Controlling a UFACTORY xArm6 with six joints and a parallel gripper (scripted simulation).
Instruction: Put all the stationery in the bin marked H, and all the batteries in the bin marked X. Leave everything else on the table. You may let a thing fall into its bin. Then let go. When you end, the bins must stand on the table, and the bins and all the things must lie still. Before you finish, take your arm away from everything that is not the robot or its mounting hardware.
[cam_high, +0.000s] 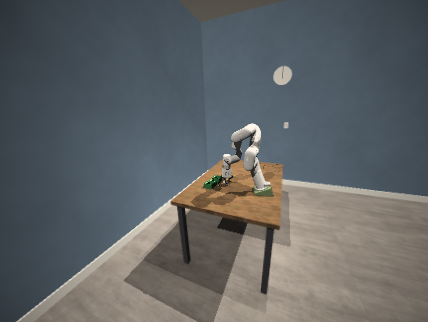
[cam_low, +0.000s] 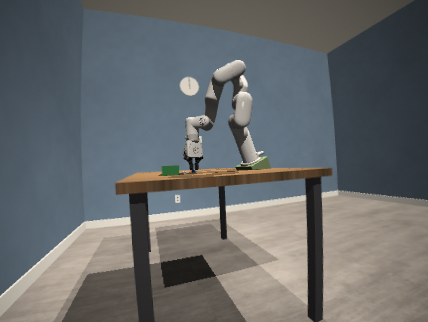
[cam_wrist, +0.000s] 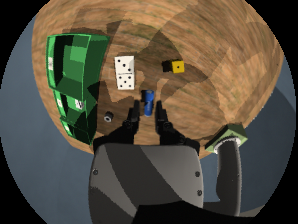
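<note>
Beside the green bins (cam_wrist: 75, 86), your gripper (cam_wrist: 148, 115) hangs part-open and empty, straddling a small blue object (cam_wrist: 149, 102) on the tabletop (cam_wrist: 213, 50); next, close on it.

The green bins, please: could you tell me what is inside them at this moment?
In the wrist view the green bins show only bare green walls and floor, plus a few small white marks. Their near corners are not cut off by the rim.

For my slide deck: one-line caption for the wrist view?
End effector part-open around a small blue object on the table, green bins nearby.
</note>
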